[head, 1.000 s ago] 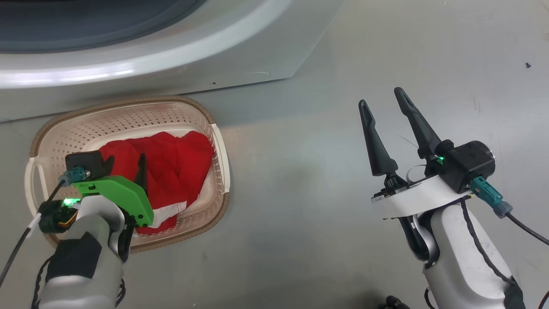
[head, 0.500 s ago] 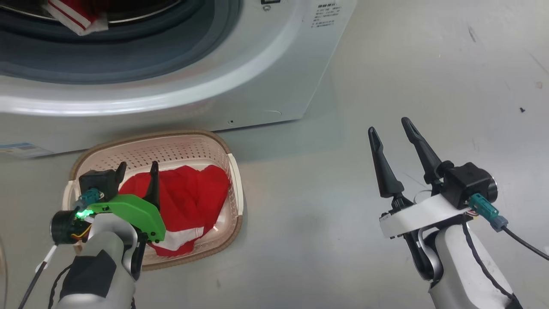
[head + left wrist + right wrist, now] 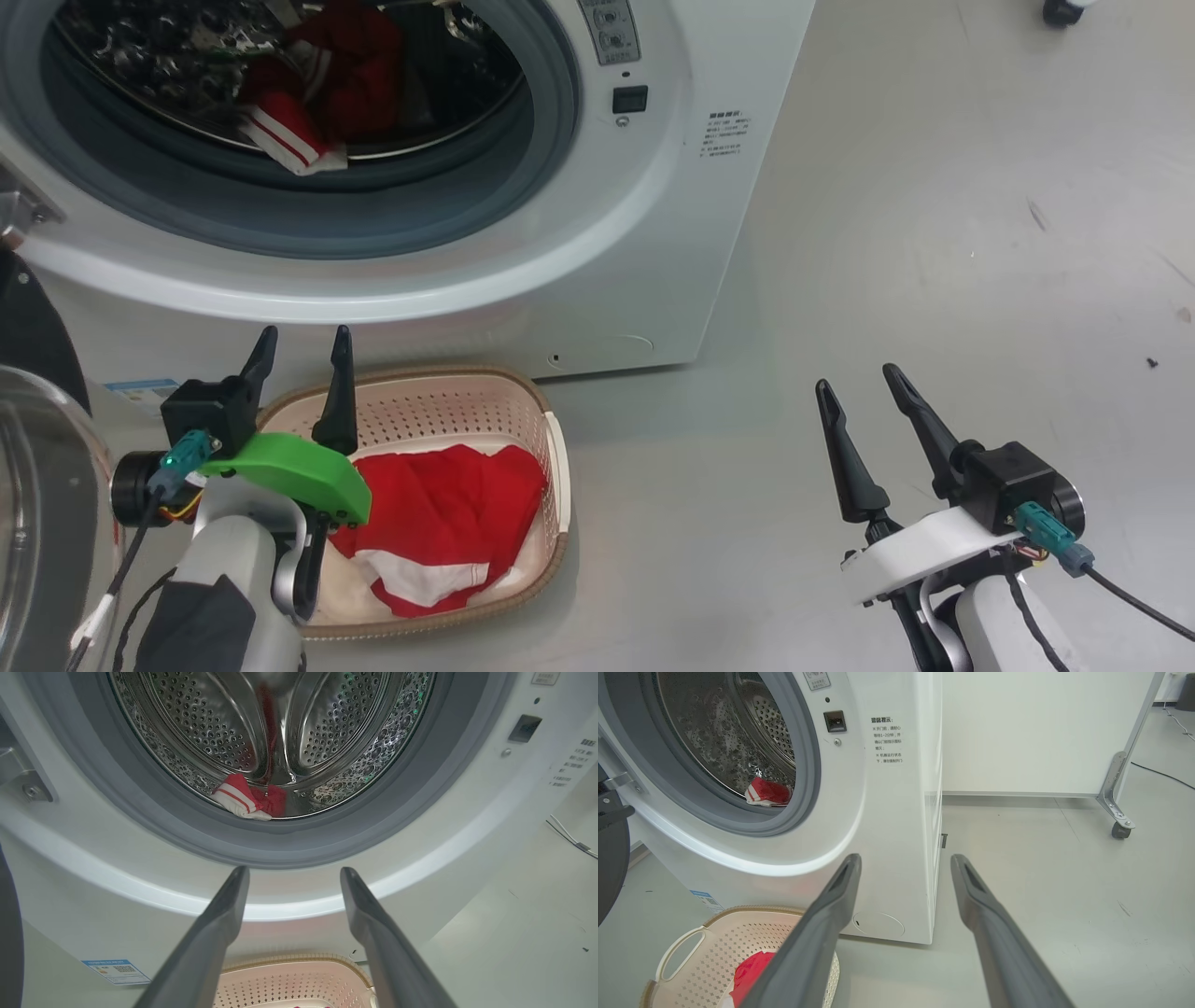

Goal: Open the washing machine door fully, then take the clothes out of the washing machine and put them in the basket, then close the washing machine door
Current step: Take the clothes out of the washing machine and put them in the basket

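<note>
The left gripper (image 3: pixel 306 332), its two long dark fingers spread apart and empty, hovers before the big white front-loading washing machine (image 3: pixel 653 233), below its opening. The right gripper (image 3: pixel 855 376), also spread and empty, hangs off the machine's front corner. A small cream perforated plastic basket (image 3: pixel 558 467) sits against the machine's foot, holding a red-and-white garment (image 3: pixel 448 509). More red striped-trim clothes (image 3: pixel 308 103) lie in the machine's steel drum. The round black-rimmed glass door (image 3: pixel 33 523) stands swung open beside the machine, on the robot's left.
</note>
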